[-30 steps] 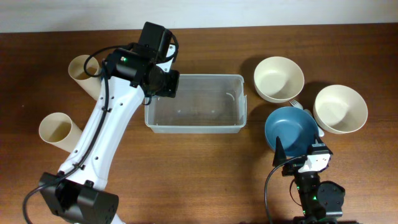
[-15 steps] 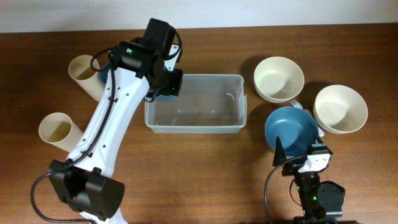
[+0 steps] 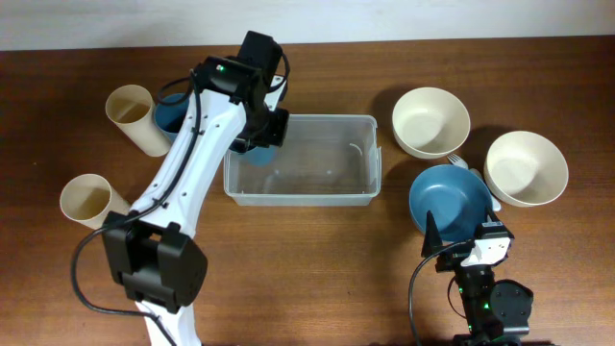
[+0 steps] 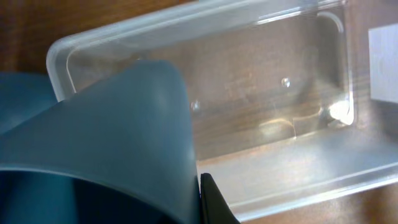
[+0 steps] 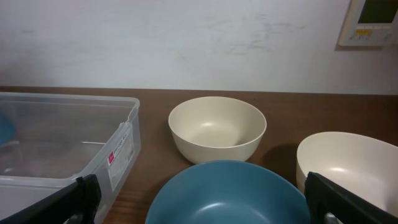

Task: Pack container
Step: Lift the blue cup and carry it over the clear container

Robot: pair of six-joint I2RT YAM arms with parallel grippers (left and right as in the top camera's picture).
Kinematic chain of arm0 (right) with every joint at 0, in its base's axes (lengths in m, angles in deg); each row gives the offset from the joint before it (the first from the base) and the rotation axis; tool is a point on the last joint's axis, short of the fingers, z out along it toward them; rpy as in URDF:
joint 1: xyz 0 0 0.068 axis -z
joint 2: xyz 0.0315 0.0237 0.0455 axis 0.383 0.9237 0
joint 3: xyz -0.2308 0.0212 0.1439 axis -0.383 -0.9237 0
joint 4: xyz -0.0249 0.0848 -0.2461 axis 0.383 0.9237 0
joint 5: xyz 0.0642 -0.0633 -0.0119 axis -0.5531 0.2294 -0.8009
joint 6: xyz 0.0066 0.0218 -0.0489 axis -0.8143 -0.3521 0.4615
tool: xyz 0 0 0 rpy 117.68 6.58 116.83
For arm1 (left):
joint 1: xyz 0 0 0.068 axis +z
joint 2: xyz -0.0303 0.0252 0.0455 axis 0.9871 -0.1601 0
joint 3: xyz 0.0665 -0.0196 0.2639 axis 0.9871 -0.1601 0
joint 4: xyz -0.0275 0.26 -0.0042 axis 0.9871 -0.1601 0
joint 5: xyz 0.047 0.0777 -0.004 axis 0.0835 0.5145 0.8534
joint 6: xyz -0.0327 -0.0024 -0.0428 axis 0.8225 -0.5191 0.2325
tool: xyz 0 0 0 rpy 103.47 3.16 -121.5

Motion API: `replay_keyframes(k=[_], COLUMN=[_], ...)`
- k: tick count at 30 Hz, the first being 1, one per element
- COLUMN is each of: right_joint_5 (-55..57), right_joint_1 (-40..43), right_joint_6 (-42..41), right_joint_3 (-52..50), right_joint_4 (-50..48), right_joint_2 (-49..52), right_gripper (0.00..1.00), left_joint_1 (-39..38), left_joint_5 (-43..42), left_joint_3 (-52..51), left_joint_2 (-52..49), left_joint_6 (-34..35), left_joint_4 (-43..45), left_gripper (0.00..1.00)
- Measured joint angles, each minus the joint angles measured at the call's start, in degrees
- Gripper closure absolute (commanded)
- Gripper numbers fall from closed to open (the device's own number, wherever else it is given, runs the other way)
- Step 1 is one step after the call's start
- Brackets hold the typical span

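Now your left gripper (image 3: 258,135) clamps a blue cup (image 4: 112,137) over the container's (image 3: 317,196) end while your right gripper (image 5: 202,186) gapes empty by a blue bowl (image 3: 450,197).

We are seeing a back cream bowl (image 3: 430,122), a right cream bowl (image 3: 526,168) and a blue bowl (image 3: 450,202) clustering on the table (image 3: 317,279), a far cream cup (image 3: 132,115), a near cream cup (image 3: 88,200), and a blue cup (image 4: 112,137) looming in the left wrist view.

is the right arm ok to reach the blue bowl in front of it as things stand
Probably yes. The right gripper is open and sits just short of the blue bowl, with nothing between them. A cream bowl and a second cream bowl stand beyond it, not in the path.
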Motion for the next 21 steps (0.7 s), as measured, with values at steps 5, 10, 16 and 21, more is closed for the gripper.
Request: replay_keyframes(k=[5,10,16,21], right_joint_5=[0.0,0.0,0.0,0.0], right_joint_1=[0.0,0.0,0.0,0.0], right_joint_6=[0.0,0.0,0.0,0.0], right_joint_3=[0.0,0.0,0.0,0.0], right_joint_4=[0.0,0.0,0.0,0.0], right_joint_2=[0.0,0.0,0.0,0.0], right_gripper=[0.01,0.01,0.01,0.01], left_joint_1=[0.1,0.7,1.6,1.7], left_joint_5=[0.0,0.0,0.0,0.2], left_joint_3=[3.9,4.7,4.7,4.7], left_joint_2=[-1.4,-1.5,-2.2,-2.2], left_joint_6=[0.0,0.0,0.0,0.0], left_joint_4=[0.3,0.4,-0.1,-1.8], left_gripper=[0.99,0.98,0.98,0.98])
